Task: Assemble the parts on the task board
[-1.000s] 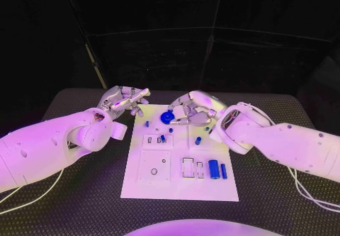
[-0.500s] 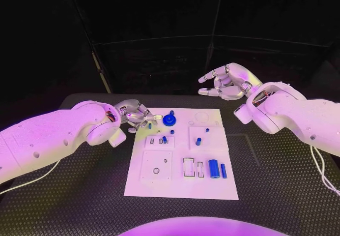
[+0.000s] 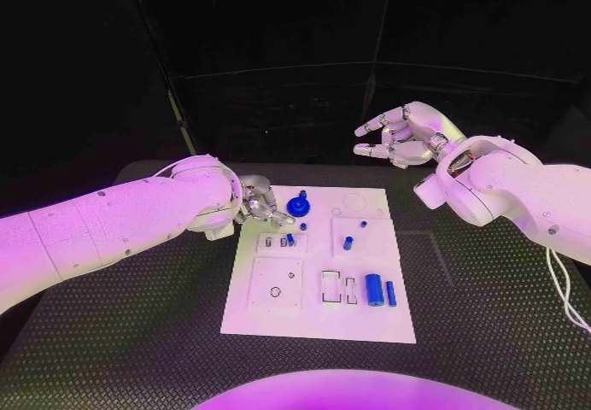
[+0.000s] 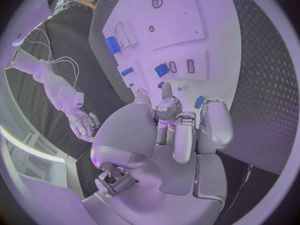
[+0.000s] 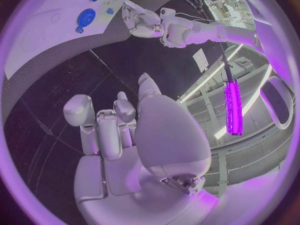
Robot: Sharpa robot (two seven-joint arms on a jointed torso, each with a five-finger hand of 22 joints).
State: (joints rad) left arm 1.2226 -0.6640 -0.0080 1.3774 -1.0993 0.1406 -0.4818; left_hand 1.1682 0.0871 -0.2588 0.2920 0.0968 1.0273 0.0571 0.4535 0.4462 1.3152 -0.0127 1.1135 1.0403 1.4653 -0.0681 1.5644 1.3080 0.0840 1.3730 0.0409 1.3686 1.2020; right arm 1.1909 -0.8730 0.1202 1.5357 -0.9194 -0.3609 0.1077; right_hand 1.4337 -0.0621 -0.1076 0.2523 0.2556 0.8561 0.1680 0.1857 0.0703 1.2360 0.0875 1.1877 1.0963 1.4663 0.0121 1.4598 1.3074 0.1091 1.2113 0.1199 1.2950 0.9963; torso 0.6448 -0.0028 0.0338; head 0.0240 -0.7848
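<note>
Head view: left hand (image 3: pixel 256 206) low at the flat white task board (image 3: pixel 323 320) near the round blue disc part (image 3: pixel 297 205), fingers curled, likely for a pick; right hand (image 3: pixel 400 138) raised clear, fingers loosely spread, empty. Left wrist view: fingers (image 4: pixel 212 122) bent above small blue parts (image 4: pixel 161 69) on the board, hold impossible to tell. Right wrist view: palm empty, board well apart.

The board (image 3: pixel 308 316) looks like smooth, matt plastic, flat and even. The small blue parts (image 3: pixel 373 290) on it have a slightly glossy plastic look. The surface (image 3: pixel 493 342) is black and rough, with a raised diamond tread. Both arms have smooth, glossy shells; the left hand (image 4: pixel 181 130) and right hand (image 5: pixel 125 130) look like satin metal with a soft sheen.
</note>
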